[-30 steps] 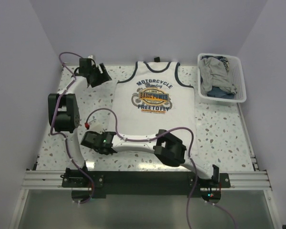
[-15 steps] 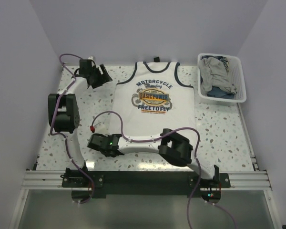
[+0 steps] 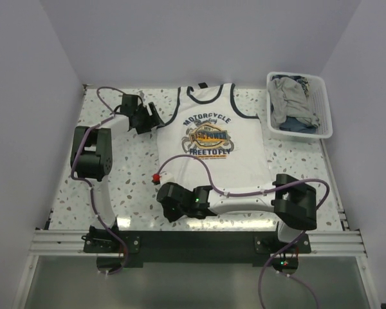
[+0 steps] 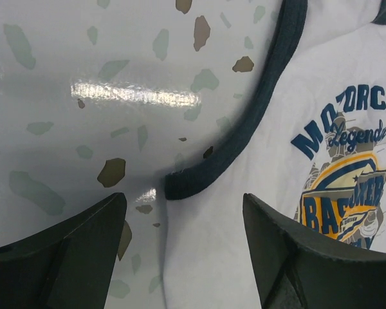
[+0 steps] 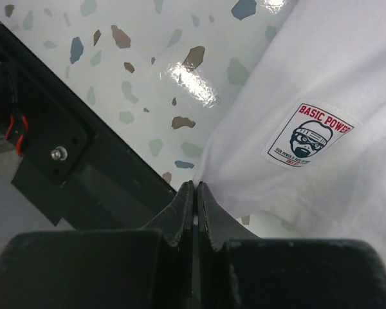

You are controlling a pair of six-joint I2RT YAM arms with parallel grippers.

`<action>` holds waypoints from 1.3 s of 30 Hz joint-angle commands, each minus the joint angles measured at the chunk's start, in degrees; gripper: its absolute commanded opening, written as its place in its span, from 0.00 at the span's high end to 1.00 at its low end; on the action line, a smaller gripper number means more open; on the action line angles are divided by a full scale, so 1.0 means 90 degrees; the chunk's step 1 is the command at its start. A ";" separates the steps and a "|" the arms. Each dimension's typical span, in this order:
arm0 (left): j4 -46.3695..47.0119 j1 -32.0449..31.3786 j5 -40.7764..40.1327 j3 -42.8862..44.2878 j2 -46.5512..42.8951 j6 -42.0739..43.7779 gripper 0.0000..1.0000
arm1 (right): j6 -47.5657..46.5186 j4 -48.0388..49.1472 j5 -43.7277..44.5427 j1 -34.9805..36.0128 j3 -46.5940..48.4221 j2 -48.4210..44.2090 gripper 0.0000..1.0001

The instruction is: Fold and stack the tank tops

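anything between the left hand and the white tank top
Nothing visible: the left hand hangs open directly above the white tank top, its fingers straddling the navy armhole trim.

Seen from above, the white tank top [image 3: 212, 138] has its lower hem hidden beneath the right arm [image 3: 244, 206]. Its chest print [image 4: 347, 187] is cut off at the left wrist view's edge. In the basket [image 3: 326, 106], a crumpled grey-blue heap [image 3: 289, 103] — separate garments cannot be told.
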 commanded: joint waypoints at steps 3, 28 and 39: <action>0.0462 -0.0053 0.0113 -0.0098 -0.0020 -0.0137 0.24 | 0.0442 0.0566 -0.0169 0.0020 -0.0360 -0.0647 1.00; -0.0476 -0.0356 -0.0805 -0.0059 0.0118 0.0293 0.53 | 0.0657 0.0234 0.0017 -0.0156 -0.0302 -0.0804 1.00; -0.0154 -0.0356 -0.1019 0.0331 0.0167 0.0283 0.99 | 0.0618 -0.0147 -0.0304 -0.0175 0.0342 -0.0414 1.00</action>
